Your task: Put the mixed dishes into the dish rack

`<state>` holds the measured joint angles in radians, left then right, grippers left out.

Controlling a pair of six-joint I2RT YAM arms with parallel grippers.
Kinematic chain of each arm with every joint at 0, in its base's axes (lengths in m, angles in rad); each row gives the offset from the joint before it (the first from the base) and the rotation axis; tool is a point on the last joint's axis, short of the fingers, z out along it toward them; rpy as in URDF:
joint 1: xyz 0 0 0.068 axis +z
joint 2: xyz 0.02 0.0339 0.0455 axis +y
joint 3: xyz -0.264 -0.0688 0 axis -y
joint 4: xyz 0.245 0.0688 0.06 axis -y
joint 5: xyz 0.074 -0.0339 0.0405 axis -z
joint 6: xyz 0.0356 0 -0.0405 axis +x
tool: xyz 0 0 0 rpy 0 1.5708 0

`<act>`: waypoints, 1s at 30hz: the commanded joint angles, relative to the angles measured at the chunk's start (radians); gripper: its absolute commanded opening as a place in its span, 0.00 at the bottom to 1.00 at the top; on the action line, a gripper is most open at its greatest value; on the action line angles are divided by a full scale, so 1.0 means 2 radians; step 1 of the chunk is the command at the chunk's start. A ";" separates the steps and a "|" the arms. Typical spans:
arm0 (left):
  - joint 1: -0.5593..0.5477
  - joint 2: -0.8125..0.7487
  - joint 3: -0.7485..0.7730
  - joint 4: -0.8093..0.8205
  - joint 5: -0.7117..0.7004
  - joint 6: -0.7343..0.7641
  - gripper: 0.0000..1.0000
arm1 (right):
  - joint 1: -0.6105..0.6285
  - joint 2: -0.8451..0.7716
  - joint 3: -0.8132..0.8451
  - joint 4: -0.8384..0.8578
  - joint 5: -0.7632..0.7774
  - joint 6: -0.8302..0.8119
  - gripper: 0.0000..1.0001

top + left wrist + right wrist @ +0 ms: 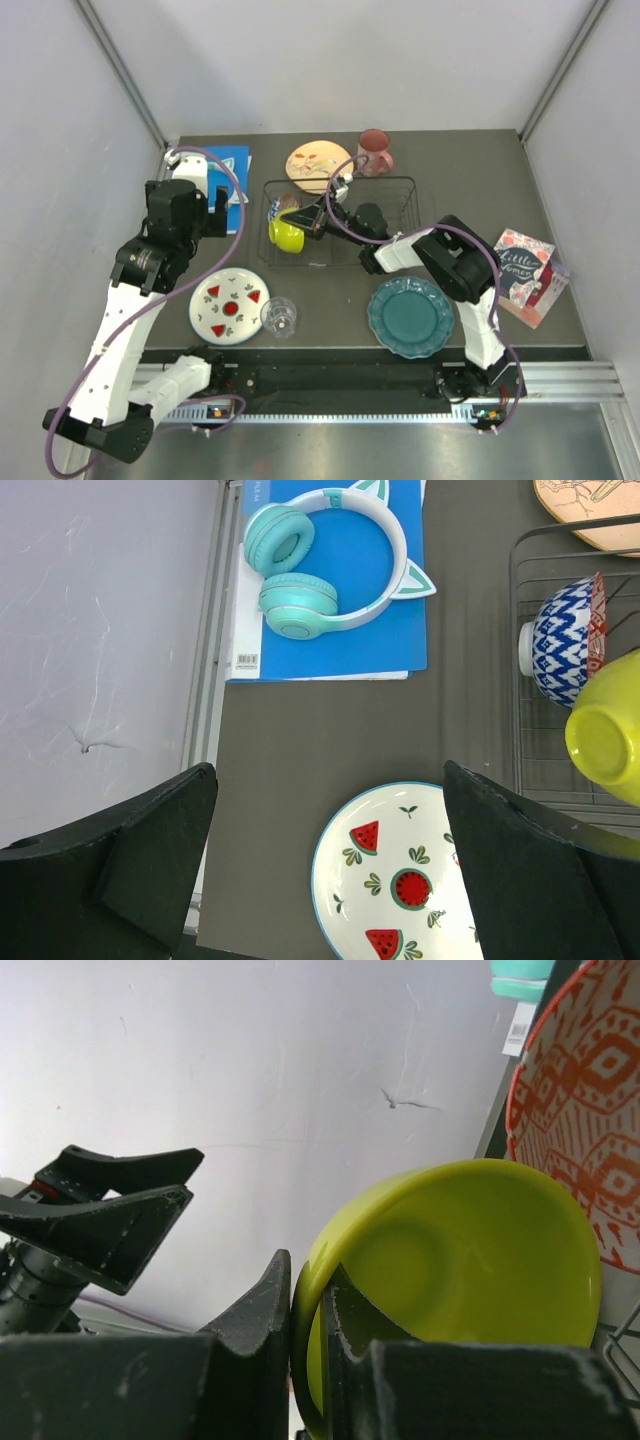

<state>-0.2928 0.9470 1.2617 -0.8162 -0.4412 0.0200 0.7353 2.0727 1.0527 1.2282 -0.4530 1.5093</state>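
My right gripper [312, 224] [305, 1300] is shut on the rim of the lime-green bowl [285, 236] [470, 1260] [606, 730], holding it on its side at the left end of the black wire dish rack [400, 184]. The red-patterned bowl [284, 207] [580, 1110] [562, 638] stands on edge beside it in the rack. My left gripper [216, 212] [330, 870] is open and empty above the table, left of the rack. The white plate with red shapes [230, 305] [400, 880], clear glass [280, 317] and teal plate [411, 316] lie in front. The cream floral plate [318, 163] and pink mug [375, 152] sit behind.
Teal cat-ear headphones [320, 565] lie on a blue folder [238, 170] at the back left. A printed card [525, 272] lies at the right edge. Grey walls close in the table on three sides.
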 commanded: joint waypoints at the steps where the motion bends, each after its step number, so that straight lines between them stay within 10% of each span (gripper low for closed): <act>1: 0.004 0.000 0.017 0.010 0.003 -0.008 0.99 | 0.019 0.003 -0.015 0.002 0.003 -0.030 0.00; 10: 0.004 0.000 0.020 0.011 0.005 -0.008 0.99 | 0.027 -0.024 -0.021 -0.067 0.005 -0.078 0.01; 14: 0.004 0.003 0.029 0.008 0.007 -0.007 0.99 | 0.031 -0.031 -0.012 -0.114 0.009 -0.100 0.59; 30: 0.004 0.013 0.035 0.006 0.020 -0.008 0.99 | 0.053 -0.134 0.090 -0.478 0.032 -0.350 0.99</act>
<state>-0.2893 0.9661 1.2930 -0.8188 -0.4213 0.0200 0.8230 1.9083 1.1553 0.4992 -0.4126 1.0138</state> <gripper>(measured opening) 0.991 0.917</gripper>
